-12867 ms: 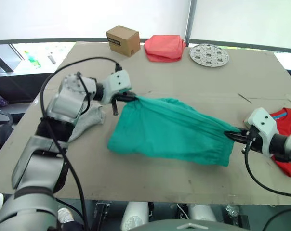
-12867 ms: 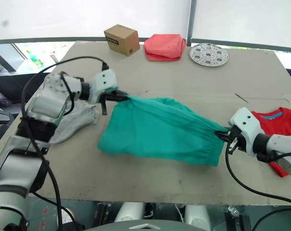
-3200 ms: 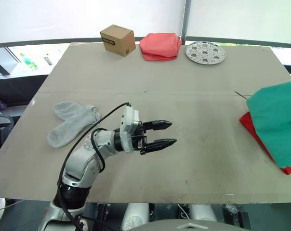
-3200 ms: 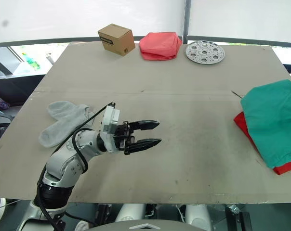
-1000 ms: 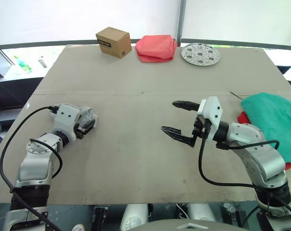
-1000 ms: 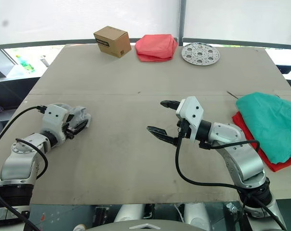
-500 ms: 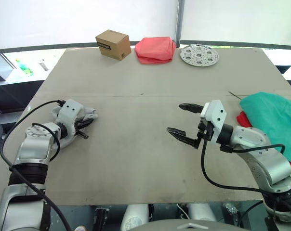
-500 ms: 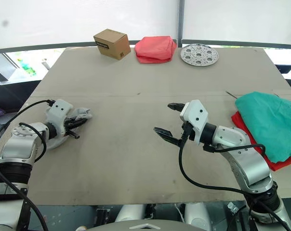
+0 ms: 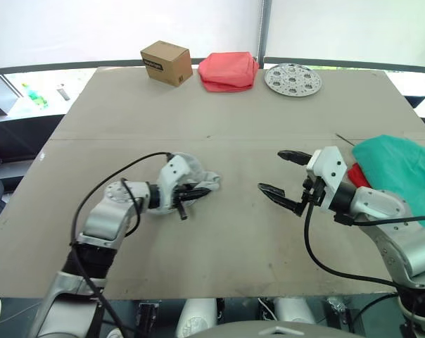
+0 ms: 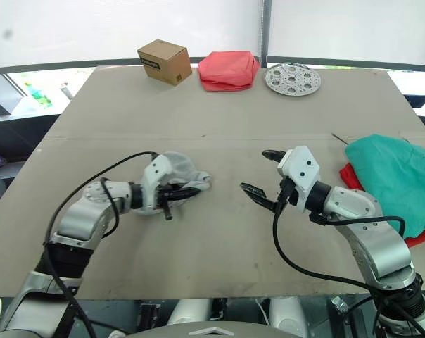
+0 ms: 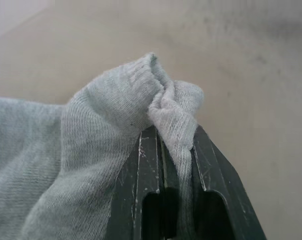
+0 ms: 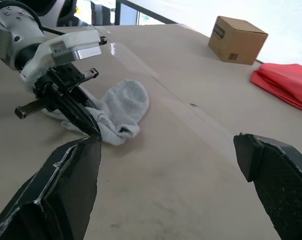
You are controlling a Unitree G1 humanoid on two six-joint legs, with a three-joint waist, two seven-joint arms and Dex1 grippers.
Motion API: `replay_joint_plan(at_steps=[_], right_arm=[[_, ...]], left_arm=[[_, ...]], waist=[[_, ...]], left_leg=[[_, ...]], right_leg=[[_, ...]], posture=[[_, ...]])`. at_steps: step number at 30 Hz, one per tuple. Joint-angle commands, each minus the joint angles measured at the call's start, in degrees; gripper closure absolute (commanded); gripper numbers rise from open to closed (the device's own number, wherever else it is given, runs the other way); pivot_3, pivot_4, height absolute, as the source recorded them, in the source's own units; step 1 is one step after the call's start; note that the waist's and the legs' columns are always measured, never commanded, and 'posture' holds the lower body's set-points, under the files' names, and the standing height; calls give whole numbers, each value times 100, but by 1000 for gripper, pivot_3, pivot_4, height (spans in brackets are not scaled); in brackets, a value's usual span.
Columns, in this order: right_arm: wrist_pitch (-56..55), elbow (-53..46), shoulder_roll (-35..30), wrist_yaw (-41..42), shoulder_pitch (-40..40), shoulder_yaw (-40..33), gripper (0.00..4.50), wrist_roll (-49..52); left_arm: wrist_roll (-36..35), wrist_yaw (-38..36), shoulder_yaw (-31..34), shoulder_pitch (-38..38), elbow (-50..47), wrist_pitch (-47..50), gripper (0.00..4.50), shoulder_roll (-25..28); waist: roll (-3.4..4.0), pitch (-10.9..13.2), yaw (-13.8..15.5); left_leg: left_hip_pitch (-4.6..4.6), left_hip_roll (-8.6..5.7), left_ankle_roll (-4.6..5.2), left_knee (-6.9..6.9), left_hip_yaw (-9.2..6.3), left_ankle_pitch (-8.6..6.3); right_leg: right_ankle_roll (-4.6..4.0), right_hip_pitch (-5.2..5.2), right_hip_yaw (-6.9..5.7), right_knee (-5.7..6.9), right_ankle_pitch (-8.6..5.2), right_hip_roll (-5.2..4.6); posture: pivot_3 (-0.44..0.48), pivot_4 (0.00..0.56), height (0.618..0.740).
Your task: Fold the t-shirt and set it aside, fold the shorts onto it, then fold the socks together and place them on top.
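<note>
Mid-table, left hand clamped on the socks; right hand wide open, empty.

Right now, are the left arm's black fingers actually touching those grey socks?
Touching. The left wrist view shows the left gripper with its fingers pinched shut on a fold of the socks.

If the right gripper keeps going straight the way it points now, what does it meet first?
Most likely the socks, pinched in the left gripper. The right gripper is open and faces them over bare table; height alignment is unclear.
</note>
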Motion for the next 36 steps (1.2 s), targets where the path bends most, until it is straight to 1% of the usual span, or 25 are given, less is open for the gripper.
replay_joint_plan(at_steps=[1, 3, 5, 8, 10, 12, 15, 18, 19, 21, 23, 26, 29, 31, 33, 36], right_arm=[[23, -325, -65, -99, 30, -174, 0, 84], [72, -396, -85, -141, 66, -189, 0, 105], [139, -484, -135, -179, 109, -179, 0, 109], [194, -548, -164, -204, 157, -185, 0, 153], [198, -545, -187, -194, 166, -177, 0, 172], [173, -496, -201, -177, 138, -150, 0, 171], [150, -459, -189, -176, 100, -121, 0, 175], [128, -442, -167, -185, 93, -77, 0, 161], [117, -439, -160, -187, 100, -58, 0, 151], [89, -416, -146, -184, 115, -26, 0, 131], [63, -378, -135, -175, 116, -7, 0, 121], [19, -320, -143, -150, 113, 5, 0, 111], [-11, -256, -175, -116, 71, -9, 0, 114], [-13, -238, -208, -92, 52, -47, 0, 132], [-9, -235, -250, -67, 54, -100, 0, 151], [1, -253, -315, -58, 80, -152, 0, 159]], left_arm=[[3, 183, -326, -68, -531, 276, 4476, -277], [137, 161, -541, -54, -624, 130, 4476, -330], [215, -95, -686, 19, -634, -234, 4476, -210], [100, -987, -579, 70, -422, -1086, 4476, 274], [76, -1800, -533, 12, -82, -2049, 4476, 647], [157, -2303, -426, -322, 648, -2879, 4476, 883], [304, -2740, -320, -817, 1762, -4077, 4476, 983], [407, -3034, -201, -1183, 2777, -5185, 4476, 996], [416, -3113, -166, -1252, 3011, -5436, 4476, 999], [405, -3193, -115, -1290, 3290, -5801, 4476, 970], [347, -3193, -75, -1228, 3310, -5915, 4476, 898], [228, -2989, -137, -922, 2555, -5567, 4476, 694], [252, -2529, -313, -590, 1482, -4722, 4476, 392], [290, -2324, -440, -533, 1029, -4301, 4476, 160], [475, -2016, -623, -617, 838, -3974, 4476, -168], [729, -1642, -890, -810, 828, -3397, 4476, -598]], waist=[[-4, 2, 3], [-8, 5, -3], [-8, 5, -2], [-10, 7, -15], [-7, 8, -12], [-3, 12, 11], [-4, 12, 36], [-7, 8, 9], [-7, 8, 4], [-7, 8, -7], [-7, 8, -7], [-7, 8, 4], [-10, 10, 12], [-10, 9, 13], [-10, 9, 15], [-13, 7, 10]], left_leg=[[-2, 2, -1, 0, 0, 0], [-5, 6, -1, 0, 0, 0], [-4, 13, -2, 0, 0, 0], [-3, 24, -2, -1, 3, -1], [-1, 31, -3, -1, 5, -1], [1, 31, -3, 0, 5, -1], [-9, 29, -2, 5, 3, -1], [-59, 29, 0, 26, -1, -1], [-75, 29, 1, 34, -1, 0], [-78, 30, 5, 50, 6, -3], [-77, 30, 10, 50, 12, -7], [-77, 31, 13, 53, 14, -9], [-80, 29, 23, 66, 13, -14], [-81, 27, 27, 75, 13, -16], [-80, 26, 29, 80, 13, -16], [-76, 21, 30, 84, 13, -17]], right_leg=[[2, -1, 4, 0, 0, 9], [2, -5, 12, 0, 0, 30], [3, -6, 14, 0, 0, 32], [1, -10, 14, 0, -2, 36], [-10, -11, 11, -2, -14, 37], [-1, -15, 10, -3, -23, 32], [-2, -15, 4, -13, -22, 27], [-24, -44, 0, -15, -7, 29], [-22, -55, -1, -14, -5, 32], [-6, -54, 0, -8, 5, 42], [-3, -55, -1, -8, 5, 56], [-1, -54, 1, -7, 5, 58], [0, -51, 6, -2, 5, 51], [2, -49, 7, 5, 3, 47], [20, -47, 8, 7, -8, 48], [24, -44, 13, 10, -7, 49]], posture=[[0, 150, 740], [0, 150, 740], [0, 150, 740], [0, 150, 740], [0, 150, 740], [0, 150, 740], [0, 150, 740], [0, 150, 740], [0, 150, 740], [0, 150, 740], [0, 150, 740], [0, 150, 740], [0, 150, 740], [0, 150, 740], [0, 150, 740], [0, 150, 740]])
